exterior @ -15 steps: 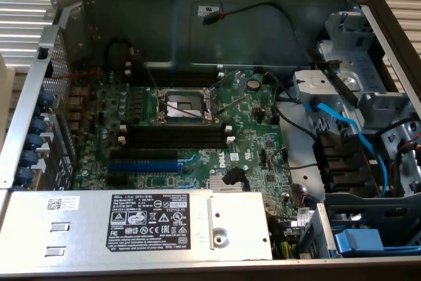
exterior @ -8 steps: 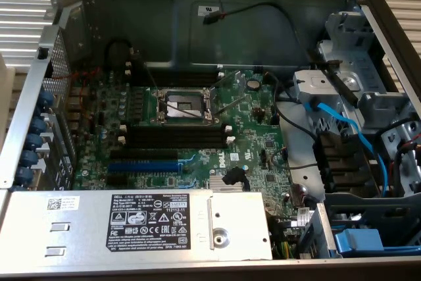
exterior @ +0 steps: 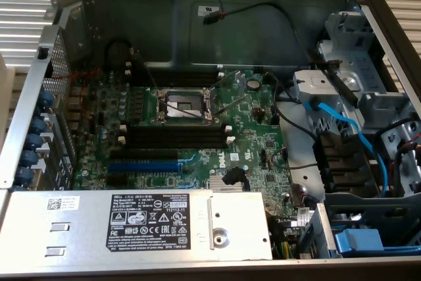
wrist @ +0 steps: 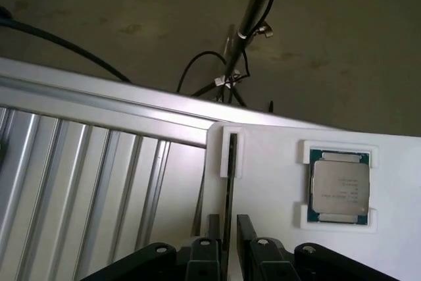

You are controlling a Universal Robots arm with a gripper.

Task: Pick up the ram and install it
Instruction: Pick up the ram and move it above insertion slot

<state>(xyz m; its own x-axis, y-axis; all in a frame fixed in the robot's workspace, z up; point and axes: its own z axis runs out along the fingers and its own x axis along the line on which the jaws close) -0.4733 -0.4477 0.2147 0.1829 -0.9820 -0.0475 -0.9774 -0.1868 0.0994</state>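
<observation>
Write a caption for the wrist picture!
Open end effector straddles the thin dark ram stick in a white plastic holder, beside a square silver chip.

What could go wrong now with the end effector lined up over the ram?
The ram stands on edge in a white tray, between the fingers of the open end effector; a small offset could make one finger strike or tilt it. The processor sits beside it on the same tray and might be bumped. Cables by the black slots could snag.
</observation>
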